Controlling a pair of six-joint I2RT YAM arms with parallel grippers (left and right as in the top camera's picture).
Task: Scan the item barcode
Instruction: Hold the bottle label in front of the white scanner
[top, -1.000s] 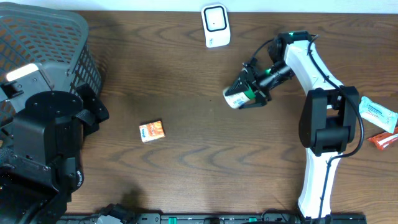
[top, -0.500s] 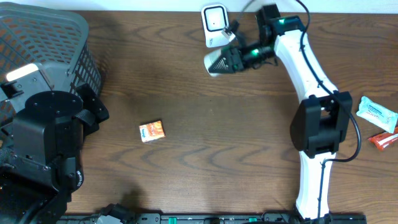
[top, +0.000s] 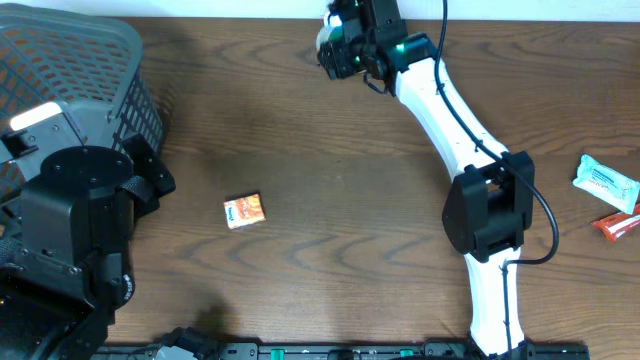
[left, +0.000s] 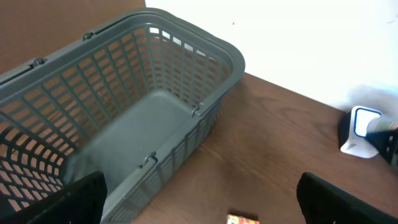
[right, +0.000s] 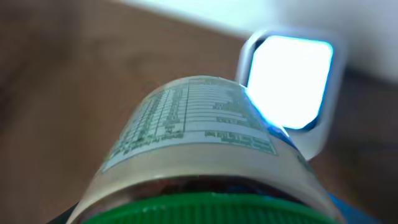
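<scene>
Your right gripper (top: 347, 52) is at the far edge of the brown wooden table (top: 330, 260), with the white arm stretched out to it. Its jaws are partly closed and clamped on the clear plastic bottle with a green cap and a white printed label (right: 199, 134). In the right wrist view the bottle fills the lower frame, with the cap end nearest the camera and the label's nutrition panel turned upward. Just beyond it stands the small white scanner with a rounded square window (right: 289, 78), and that window is glowing bright white. The bottle is held close in front of the window, but you cannot tell whether the two touch. From overhead the gripper and bottle cover most of the scanner. Your left gripper (left: 199, 190) hangs over the near left of the table with its dark fingers (left: 71, 199) spread as wide as they go and nothing between them. Its camera looks across the grey plastic lattice basket (left: 205, 62) toward the scanner at the right. A small orange packet (top: 244, 210) lies flat on the bare wood, well apart from both arms. At the right edge a pale blue and white wrapper (top: 605, 182) lies near a red wrapper (top: 620, 225).
</scene>
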